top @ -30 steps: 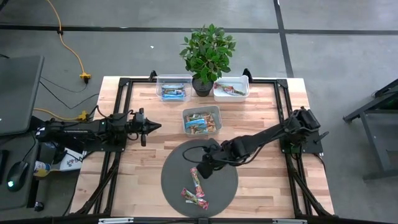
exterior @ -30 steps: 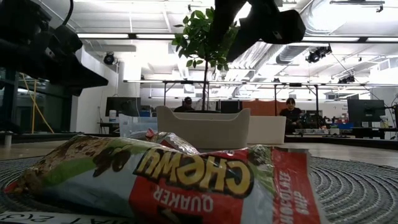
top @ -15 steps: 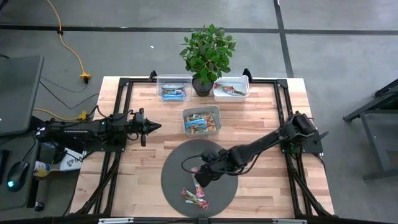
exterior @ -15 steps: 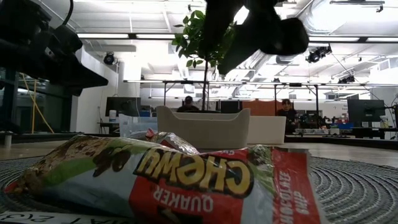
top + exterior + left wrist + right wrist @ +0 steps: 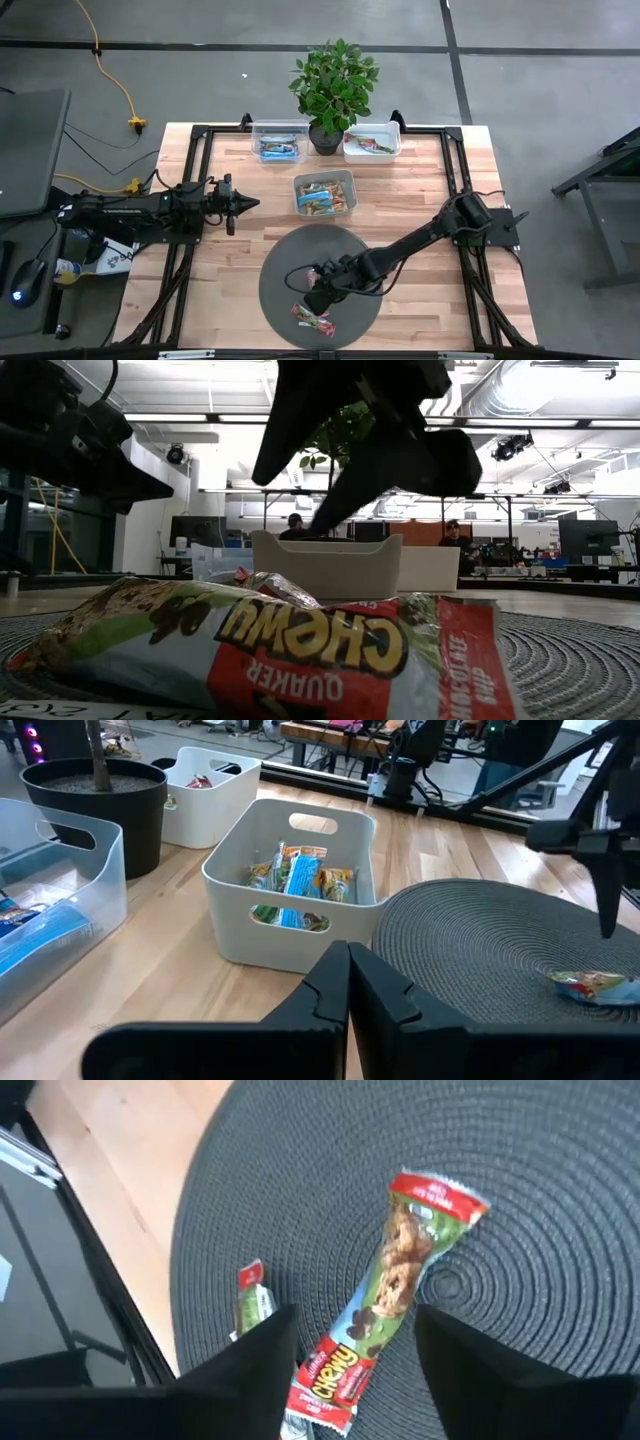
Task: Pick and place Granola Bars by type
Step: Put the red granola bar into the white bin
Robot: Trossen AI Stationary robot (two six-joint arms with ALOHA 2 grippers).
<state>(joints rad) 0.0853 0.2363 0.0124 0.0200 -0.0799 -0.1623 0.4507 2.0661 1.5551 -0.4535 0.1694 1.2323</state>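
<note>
Granola bars, red and green wrappers: one (image 5: pixel 400 1270) lies flat on the round dark mat (image 5: pixel 285 270), long axis running lengthwise between the right gripper (image 5: pixel 350 1350) fingers, which stand apart above it. A second bar (image 5: pixel 252 1298) lies nearby, partly hidden by a finger. In the high view the arm partly hides one bar; two (image 5: pixel 312 318) show at the mat's near edge. Left gripper (image 5: pixel 347 982): fingers together, idle over the counter (image 5: pixel 420 180) beside a white bin (image 5: pixel 290 885) of bars.

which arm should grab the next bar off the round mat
Right. Its open gripper hangs directly over the red-and-green wrapped bar on the dark round woven mat. The left gripper waits shut, off the mat.
</note>
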